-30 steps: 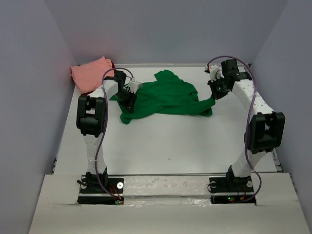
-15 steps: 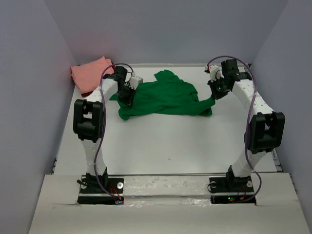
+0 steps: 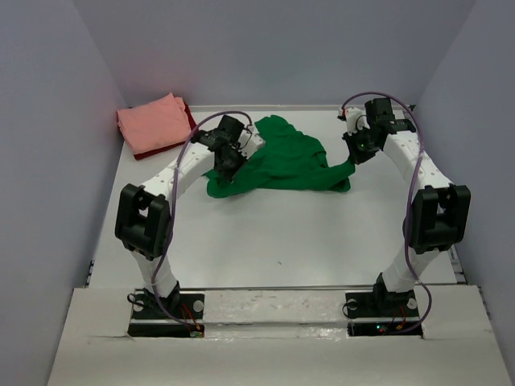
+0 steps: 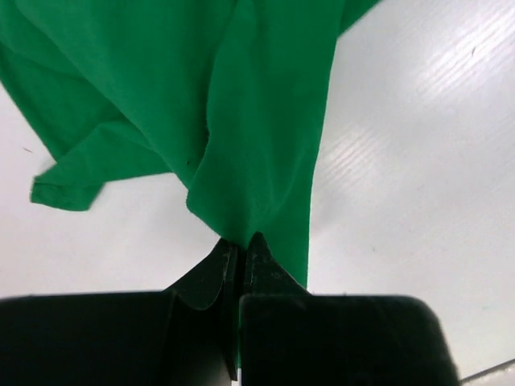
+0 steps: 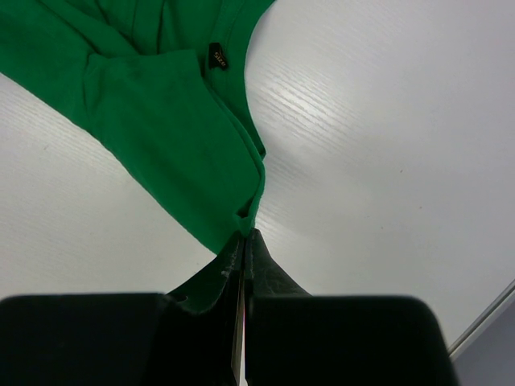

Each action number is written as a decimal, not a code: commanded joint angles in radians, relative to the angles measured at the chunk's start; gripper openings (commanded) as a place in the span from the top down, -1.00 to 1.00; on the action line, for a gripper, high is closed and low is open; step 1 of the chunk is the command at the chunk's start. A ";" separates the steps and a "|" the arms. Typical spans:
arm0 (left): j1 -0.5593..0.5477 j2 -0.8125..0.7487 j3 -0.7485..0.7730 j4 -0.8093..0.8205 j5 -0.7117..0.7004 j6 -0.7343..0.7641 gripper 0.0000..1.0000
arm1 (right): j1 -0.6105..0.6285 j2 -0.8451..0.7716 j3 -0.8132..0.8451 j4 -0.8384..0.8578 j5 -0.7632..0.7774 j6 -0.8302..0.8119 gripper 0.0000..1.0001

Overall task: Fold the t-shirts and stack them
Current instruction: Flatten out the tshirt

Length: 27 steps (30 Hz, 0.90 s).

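Green t-shirt [image 3: 282, 161]: rumpled, mid-worktop toward the far edge. Left gripper [image 4: 240, 244] pinched tight on a fold at its left side. Right gripper [image 5: 244, 236] pinched tight on its right edge.

Step, judged: spreading flat before the first fold. Next: swing the lifted left edge on and let it go, keeping the right pinch in place.

Pink t-shirt [image 3: 153, 125] lies folded over dark red t-shirt [image 3: 190, 121] in the far-left corner.

Neck tag [image 5: 217, 55]: writing too small to read.

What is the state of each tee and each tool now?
Green tee: unfolded, crumpled, held at two edges.
Pink tee: folded, lying on red tee.
Red tee: under pink tee, mostly hidden.
Left tool: shut on green tee.
Right tool: shut on green tee.
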 commanded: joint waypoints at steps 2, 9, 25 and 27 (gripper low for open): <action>-0.049 -0.017 -0.109 -0.086 -0.089 0.042 1.00 | 0.009 -0.061 0.026 0.017 -0.005 -0.013 1.00; -0.098 -0.025 -0.302 -0.022 -0.184 0.061 1.00 | 0.009 -0.071 0.016 0.016 0.008 -0.022 1.00; -0.231 -0.029 -0.318 -0.009 -0.196 -0.013 -0.98 | 0.009 -0.060 0.020 0.016 0.005 -0.021 1.00; -0.231 -0.025 -0.292 -0.022 -0.225 -0.020 -0.98 | 0.009 -0.058 0.022 0.016 0.001 -0.018 1.00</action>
